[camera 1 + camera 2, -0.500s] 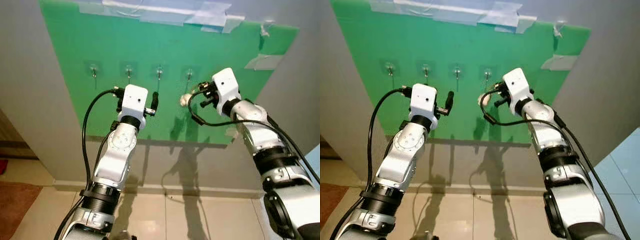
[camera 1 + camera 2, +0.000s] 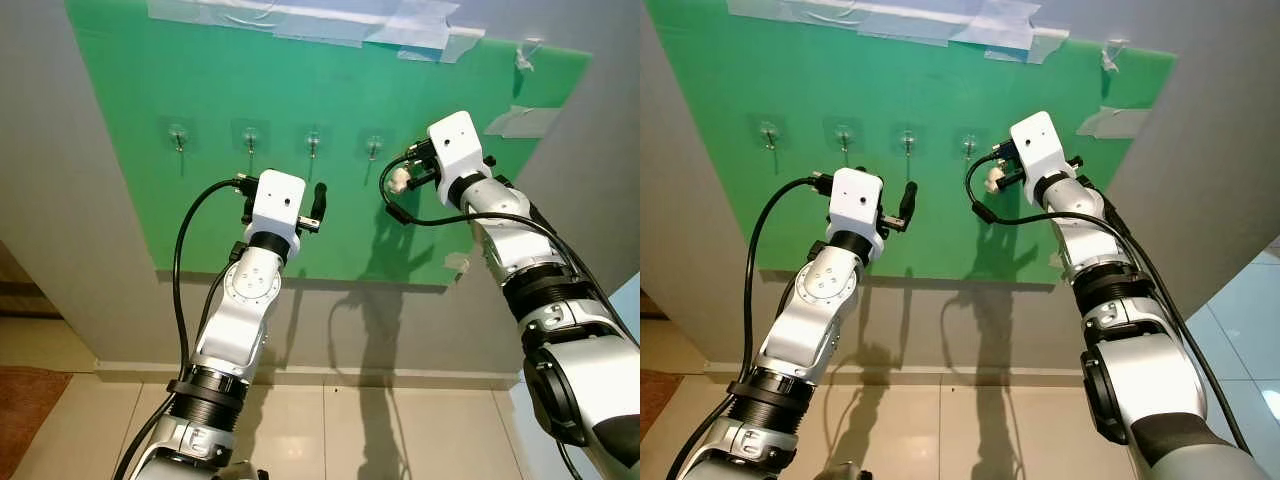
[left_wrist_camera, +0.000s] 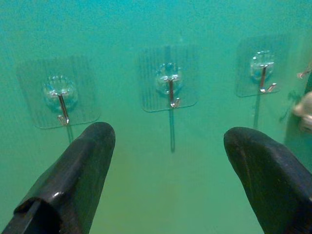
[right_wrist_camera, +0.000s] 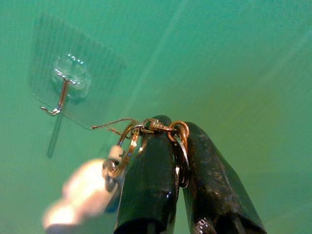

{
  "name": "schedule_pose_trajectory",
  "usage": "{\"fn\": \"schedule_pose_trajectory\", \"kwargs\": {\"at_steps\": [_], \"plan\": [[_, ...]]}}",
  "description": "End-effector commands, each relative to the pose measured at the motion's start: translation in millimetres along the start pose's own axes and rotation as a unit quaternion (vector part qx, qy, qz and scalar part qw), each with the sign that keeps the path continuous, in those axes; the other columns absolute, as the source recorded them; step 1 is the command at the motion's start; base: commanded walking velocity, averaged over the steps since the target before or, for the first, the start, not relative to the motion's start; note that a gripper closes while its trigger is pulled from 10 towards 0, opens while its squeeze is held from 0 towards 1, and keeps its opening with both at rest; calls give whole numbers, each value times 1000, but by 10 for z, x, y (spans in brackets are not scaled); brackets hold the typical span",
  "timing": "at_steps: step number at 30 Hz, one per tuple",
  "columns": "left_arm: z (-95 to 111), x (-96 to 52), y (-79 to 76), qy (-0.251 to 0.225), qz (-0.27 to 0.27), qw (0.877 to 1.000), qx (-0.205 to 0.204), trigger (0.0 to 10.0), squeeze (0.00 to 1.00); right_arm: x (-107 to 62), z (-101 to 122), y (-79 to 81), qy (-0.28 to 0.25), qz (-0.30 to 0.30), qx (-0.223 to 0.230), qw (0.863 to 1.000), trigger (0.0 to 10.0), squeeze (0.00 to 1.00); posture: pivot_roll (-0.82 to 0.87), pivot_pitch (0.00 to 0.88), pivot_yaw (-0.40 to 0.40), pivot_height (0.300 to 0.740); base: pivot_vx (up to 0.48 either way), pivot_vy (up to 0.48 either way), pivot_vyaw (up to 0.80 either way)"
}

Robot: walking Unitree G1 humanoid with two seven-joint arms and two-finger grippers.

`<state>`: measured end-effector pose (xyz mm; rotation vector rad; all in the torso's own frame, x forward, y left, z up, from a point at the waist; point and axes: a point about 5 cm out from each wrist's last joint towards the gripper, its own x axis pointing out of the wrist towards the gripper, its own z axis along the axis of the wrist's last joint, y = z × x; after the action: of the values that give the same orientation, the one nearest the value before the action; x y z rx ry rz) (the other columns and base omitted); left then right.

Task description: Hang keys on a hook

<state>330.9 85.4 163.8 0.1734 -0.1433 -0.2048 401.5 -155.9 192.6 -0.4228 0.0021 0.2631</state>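
Observation:
Four clear stick-on hooks sit in a row on a green board [image 2: 200,80] fixed to the wall. My right gripper [image 4: 175,127] is shut on a key ring [image 4: 130,139] with a white charm [image 2: 398,181] dangling from it. It holds the ring just below and to the right of the rightmost hook [image 2: 374,145], whose metal hook [image 4: 59,97] stands close but apart from the ring. My left gripper [image 3: 168,139] is open and holds nothing, facing the board below the middle hooks [image 3: 170,90].
Tape strips [image 2: 300,20] hold the board's top edge, and another piece [image 2: 525,122] holds its right side. Grey wall surrounds the board. Tiled floor [image 2: 350,430] lies below. Black cables loop off both wrists.
My right gripper has risen with the keys, bringing the charm closer under the rightmost hook and slightly to its right. The camera view has shifted a little. The left gripper holds its place.

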Motion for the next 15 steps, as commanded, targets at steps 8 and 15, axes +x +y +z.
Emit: {"fn": "schedule_pose_trajectory", "kwargs": {"at_steps": [8,15], "plan": [[19,-17,-22,-6,6,1000,1,10000,0,50,134,-12,-27,-10,-39,999,0,0,-3,0,-87,740,0,0,0],[14,-36,-29,-5,10,1000,1,10000,0,87,211,9,-39,-9,-9,999,0,0,3,0,-96,740,0,0,0]]}}
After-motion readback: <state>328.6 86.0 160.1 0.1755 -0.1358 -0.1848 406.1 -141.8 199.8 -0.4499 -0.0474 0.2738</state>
